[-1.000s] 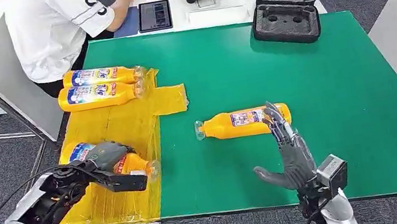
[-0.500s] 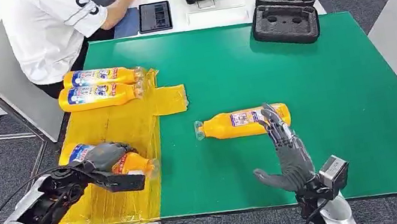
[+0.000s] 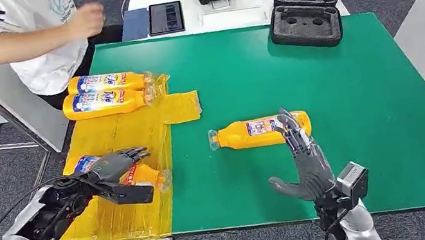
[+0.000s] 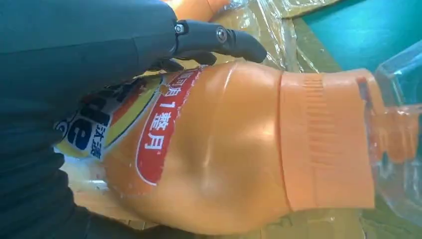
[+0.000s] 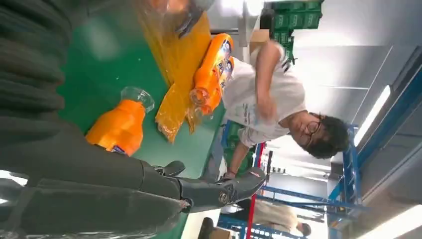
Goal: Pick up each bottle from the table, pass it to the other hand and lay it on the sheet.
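An orange bottle lies on the yellow sheet near the table's front edge. My left hand rests over its labelled end, fingers stretched out and spread above it. The left wrist view has this bottle close up, with straight fingers reaching across it. Another orange bottle lies on the green mat, cap to the left. My right hand stands open just in front of its base, fingertips up. Two more bottles lie side by side at the sheet's far end.
A person in a white shirt leans at the far left corner, arm raised. A black foam case sits at the far edge of the green mat. A tablet and small devices lie on the white table behind.
My left hand's fingers have uncurled from the bottle on the sheet and spread out. The right hand has barely moved. The person has turned and raised an arm.
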Action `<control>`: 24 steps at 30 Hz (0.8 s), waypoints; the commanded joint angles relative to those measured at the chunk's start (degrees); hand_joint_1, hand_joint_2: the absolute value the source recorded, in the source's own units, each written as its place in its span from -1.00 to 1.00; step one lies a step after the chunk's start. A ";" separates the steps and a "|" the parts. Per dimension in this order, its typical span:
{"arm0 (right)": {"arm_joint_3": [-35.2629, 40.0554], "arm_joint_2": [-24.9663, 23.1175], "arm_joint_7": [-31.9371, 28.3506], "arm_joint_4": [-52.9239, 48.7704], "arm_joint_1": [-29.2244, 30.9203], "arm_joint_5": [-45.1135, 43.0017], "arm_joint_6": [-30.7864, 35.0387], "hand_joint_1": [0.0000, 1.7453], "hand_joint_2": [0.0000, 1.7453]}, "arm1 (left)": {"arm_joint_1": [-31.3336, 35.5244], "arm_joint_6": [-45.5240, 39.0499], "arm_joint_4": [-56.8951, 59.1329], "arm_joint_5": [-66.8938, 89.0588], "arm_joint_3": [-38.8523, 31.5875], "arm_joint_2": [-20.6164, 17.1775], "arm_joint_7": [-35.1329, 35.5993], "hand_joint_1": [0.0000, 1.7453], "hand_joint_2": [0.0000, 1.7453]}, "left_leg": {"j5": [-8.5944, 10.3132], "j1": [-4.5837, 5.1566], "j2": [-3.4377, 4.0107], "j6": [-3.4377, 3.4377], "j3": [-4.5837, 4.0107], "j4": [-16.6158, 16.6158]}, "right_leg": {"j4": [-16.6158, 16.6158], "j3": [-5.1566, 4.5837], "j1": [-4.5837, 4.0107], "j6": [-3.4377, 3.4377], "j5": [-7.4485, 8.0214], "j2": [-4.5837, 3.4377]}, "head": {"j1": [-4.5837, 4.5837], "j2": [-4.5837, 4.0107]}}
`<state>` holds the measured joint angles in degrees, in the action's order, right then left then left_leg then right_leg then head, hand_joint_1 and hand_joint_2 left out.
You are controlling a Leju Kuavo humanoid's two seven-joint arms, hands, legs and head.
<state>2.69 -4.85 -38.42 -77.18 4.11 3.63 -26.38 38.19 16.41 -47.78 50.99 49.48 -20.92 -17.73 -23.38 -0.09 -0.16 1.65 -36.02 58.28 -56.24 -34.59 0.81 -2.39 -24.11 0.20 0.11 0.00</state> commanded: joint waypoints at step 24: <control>2.37 1.89 2.09 9.38 4.82 -1.70 1.92 -1.00 1.00 | 10.08 16.13 -10.70 -16.98 8.25 -11.13 -6.35 -1.00 1.00 | 0.01 -0.18 -0.07 -0.18 0.10 0.03 | 0.00 0.10 -0.16 0.23 0.01 0.11 | 0.02 0.00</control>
<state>3.65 -3.78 -37.49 -71.06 8.71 2.23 -25.11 43.79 31.61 -58.45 39.08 52.87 -30.45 -22.36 -23.29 -0.19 -0.15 1.53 -36.06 58.28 -56.26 -34.69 0.73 -2.24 -24.02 0.23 0.13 0.00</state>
